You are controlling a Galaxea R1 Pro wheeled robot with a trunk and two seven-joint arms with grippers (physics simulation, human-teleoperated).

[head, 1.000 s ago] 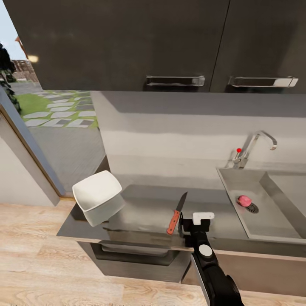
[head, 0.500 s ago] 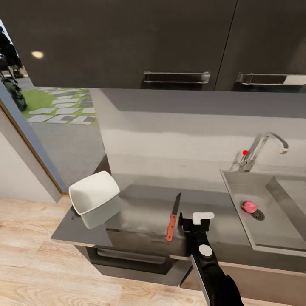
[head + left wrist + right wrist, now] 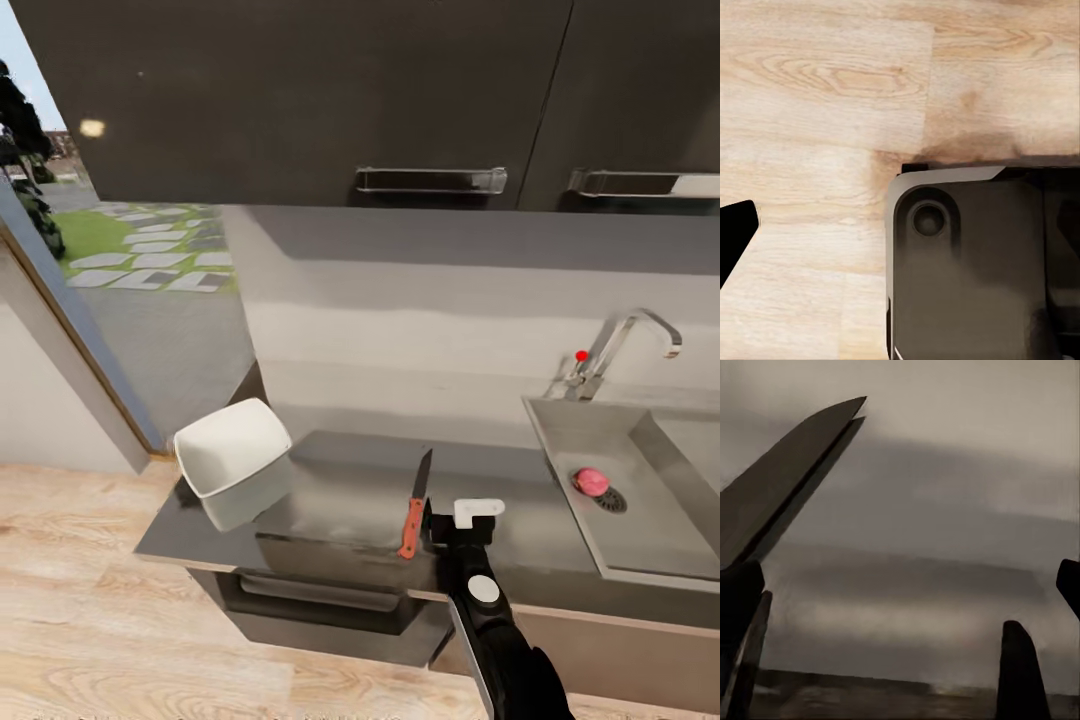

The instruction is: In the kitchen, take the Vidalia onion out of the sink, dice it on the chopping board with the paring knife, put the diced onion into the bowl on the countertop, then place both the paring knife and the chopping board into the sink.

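While I scan from the left, the white square bowl (image 3: 232, 458) sits tilted at the end of the grey matte countertop (image 3: 340, 490). Next comes the paring knife with reddish-brown handle (image 3: 414, 505), lying near the front edge, my right gripper (image 3: 462, 522) just beside it; in the right wrist view the blade (image 3: 787, 480) shows past parted fingers (image 3: 1020, 671) that hold nothing. Further right, the pink onion (image 3: 591, 481) rests by the drain of the grey steel sink (image 3: 560, 440). My worry: a clumsy close could nudge the knife off the edge. I cannot tell the left gripper's state
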